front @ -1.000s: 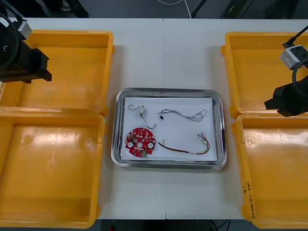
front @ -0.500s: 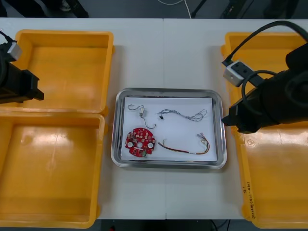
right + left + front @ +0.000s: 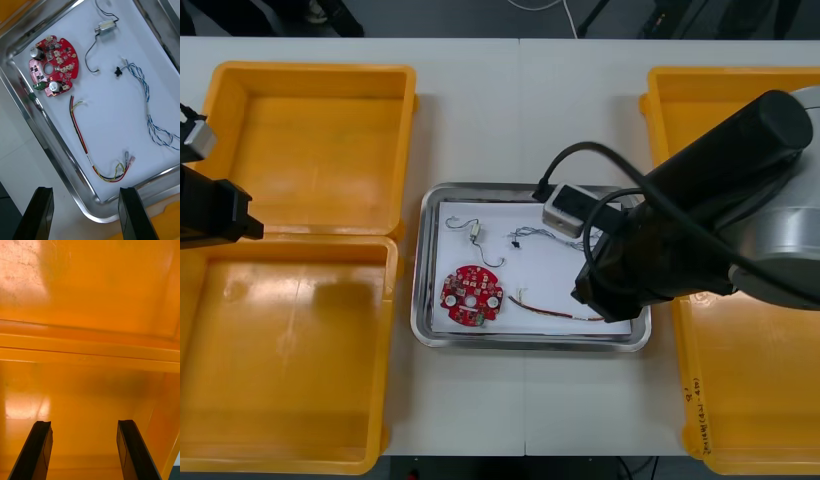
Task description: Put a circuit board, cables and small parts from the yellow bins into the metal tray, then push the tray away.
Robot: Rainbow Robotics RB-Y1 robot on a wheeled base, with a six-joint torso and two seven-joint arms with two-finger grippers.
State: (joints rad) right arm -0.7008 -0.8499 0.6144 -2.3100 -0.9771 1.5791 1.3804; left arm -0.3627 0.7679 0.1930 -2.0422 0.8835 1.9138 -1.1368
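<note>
The right pincer (image 3: 86, 191) is held wide open and empty, its black fingers (image 3: 44, 210) set apart over the near right corner of the metal tray (image 3: 33, 123), whose shiny rim is seen between them. Nearest the pincer, on the tray's white inside, the red and yellow cable (image 3: 80, 138) is laid, its connector end close to that corner and its other end beside the round red circuit board (image 3: 53, 71). The board is placed farther from the fingers, by the tray's near left corner. The twisted blue and white cable (image 3: 150, 108) is stretched along the tray's far side, apart from the other cable. A small metal part (image 3: 107, 27) with a thin black wire is set beyond the board, farthest from the pincer.

In the front view the right arm is seen across the tray's right side, and the tray is flanked by yellow bins (image 3: 310, 150) on the light surface (image 3: 520, 110).

The left pincer (image 3: 84, 423) is likewise held open and empty, over the two left bins where their rims meet, well apart from the tray.
</note>
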